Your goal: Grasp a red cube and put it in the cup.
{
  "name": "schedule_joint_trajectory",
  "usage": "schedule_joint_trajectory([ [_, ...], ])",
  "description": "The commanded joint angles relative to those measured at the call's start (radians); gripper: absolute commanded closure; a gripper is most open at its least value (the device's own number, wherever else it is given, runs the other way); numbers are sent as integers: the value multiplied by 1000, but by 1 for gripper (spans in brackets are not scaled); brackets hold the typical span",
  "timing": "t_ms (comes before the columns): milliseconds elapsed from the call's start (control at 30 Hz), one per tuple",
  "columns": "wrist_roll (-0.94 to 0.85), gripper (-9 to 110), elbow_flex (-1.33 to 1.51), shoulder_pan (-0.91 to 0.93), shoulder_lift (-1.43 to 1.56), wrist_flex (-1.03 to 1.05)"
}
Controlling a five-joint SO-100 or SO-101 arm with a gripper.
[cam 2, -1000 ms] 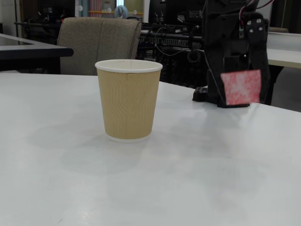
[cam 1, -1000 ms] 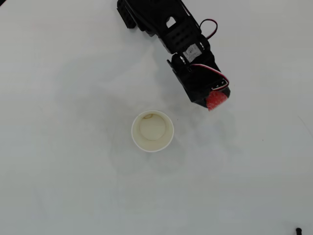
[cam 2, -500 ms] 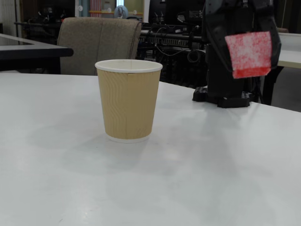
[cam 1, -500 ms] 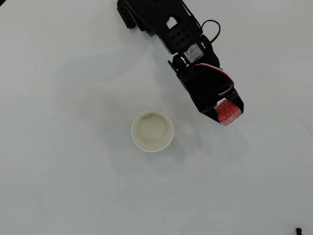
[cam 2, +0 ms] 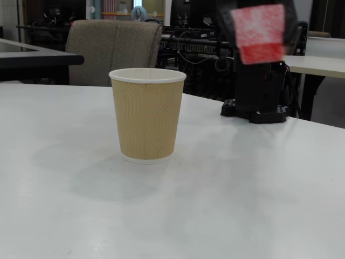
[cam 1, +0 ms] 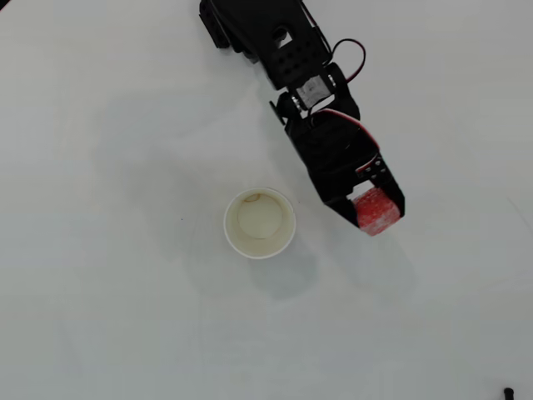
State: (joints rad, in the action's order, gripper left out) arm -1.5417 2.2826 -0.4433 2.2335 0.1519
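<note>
the gripper (cam 1: 376,211) is clenched on the red cube (cam 1: 375,210), held up off the table (cam 1: 100,317) toward its middle. the cup (cam 1: 259,223) stands upright just left of the cube in the overhead view, mouth open.

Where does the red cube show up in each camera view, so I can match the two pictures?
Overhead view: the red cube sits right of centre, held in the gripper, to the right of the cup.
Fixed view: the cube is at the top right, blurred, lifted above the table and right of the cup.
Shared landmark: the cup, left of the cube in both.
</note>
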Motion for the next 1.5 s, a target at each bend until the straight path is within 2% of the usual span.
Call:
schedule_joint_trajectory([
  [0, 9, 96, -98, 29, 58, -26],
  [467, 0, 96, -114, 178, 75, -25],
  [933, 0, 97, -94, 259, 169, 86],
  [1467, 8, 98, -281, 282, -6, 169],
])
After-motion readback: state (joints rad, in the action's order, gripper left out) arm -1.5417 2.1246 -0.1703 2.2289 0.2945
